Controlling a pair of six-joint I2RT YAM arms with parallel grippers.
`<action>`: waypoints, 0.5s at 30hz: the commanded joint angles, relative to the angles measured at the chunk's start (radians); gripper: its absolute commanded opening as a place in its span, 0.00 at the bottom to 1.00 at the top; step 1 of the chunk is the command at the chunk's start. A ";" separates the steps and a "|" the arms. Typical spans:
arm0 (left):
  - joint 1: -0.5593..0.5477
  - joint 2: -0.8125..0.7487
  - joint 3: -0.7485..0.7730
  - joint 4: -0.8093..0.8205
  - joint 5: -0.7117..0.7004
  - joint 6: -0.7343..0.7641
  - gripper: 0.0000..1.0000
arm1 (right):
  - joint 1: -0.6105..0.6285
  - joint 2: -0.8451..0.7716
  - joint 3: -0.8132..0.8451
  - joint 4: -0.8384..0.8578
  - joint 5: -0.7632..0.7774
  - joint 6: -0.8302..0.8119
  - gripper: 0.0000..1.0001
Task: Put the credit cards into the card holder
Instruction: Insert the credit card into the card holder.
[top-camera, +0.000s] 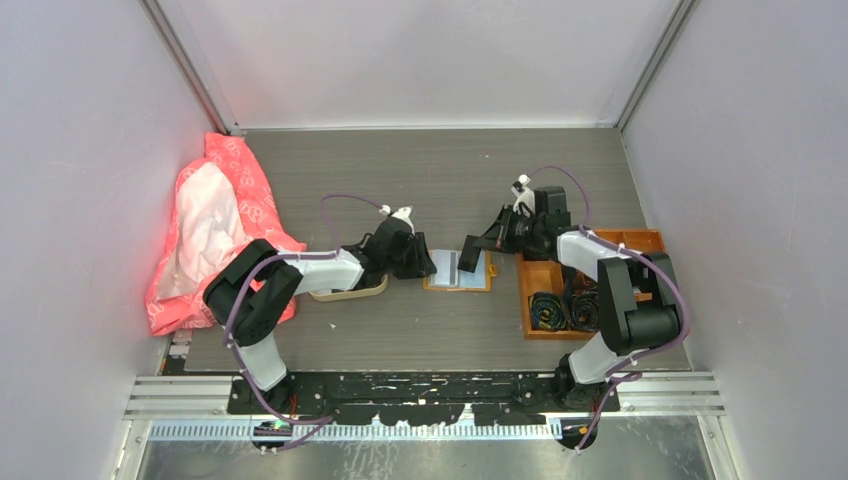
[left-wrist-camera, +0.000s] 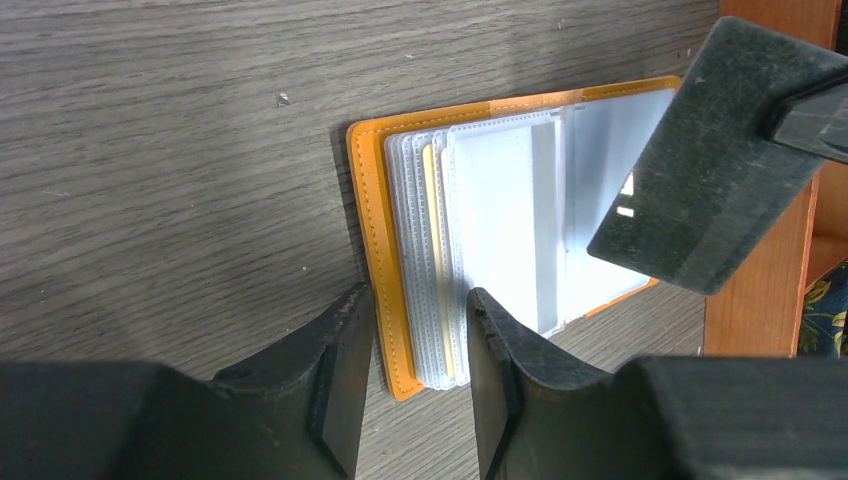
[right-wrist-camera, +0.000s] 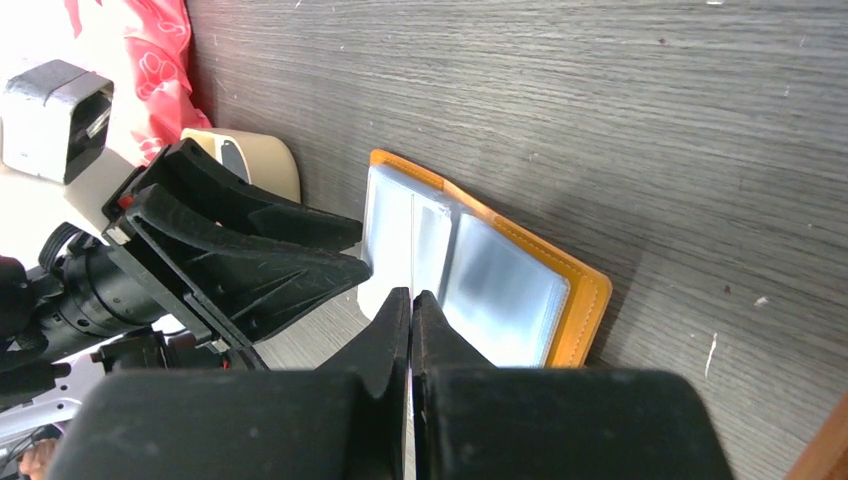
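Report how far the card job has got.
Done: the card holder lies open, clear sleeves showing. In hand: the left gripper straddles its edge; the right gripper is shut on a dark card above the sleeves, not yet inserted. Left: slot that card; any others are out of sight, the beige tray being mostly hidden.

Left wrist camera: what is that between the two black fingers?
One edge of the open mustard-orange leather-like card holder and its clear plastic sleeves lie between the fingers of the left gripper, seen in the left wrist view.
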 joint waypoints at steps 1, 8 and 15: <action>-0.003 -0.003 -0.026 -0.101 -0.004 0.024 0.40 | 0.005 0.032 0.015 0.064 -0.012 0.021 0.01; -0.002 -0.003 -0.026 -0.103 -0.003 0.023 0.40 | 0.009 0.054 0.031 0.019 0.018 -0.009 0.01; -0.002 -0.002 -0.023 -0.103 0.003 0.023 0.40 | 0.012 0.074 0.032 0.019 0.007 -0.009 0.01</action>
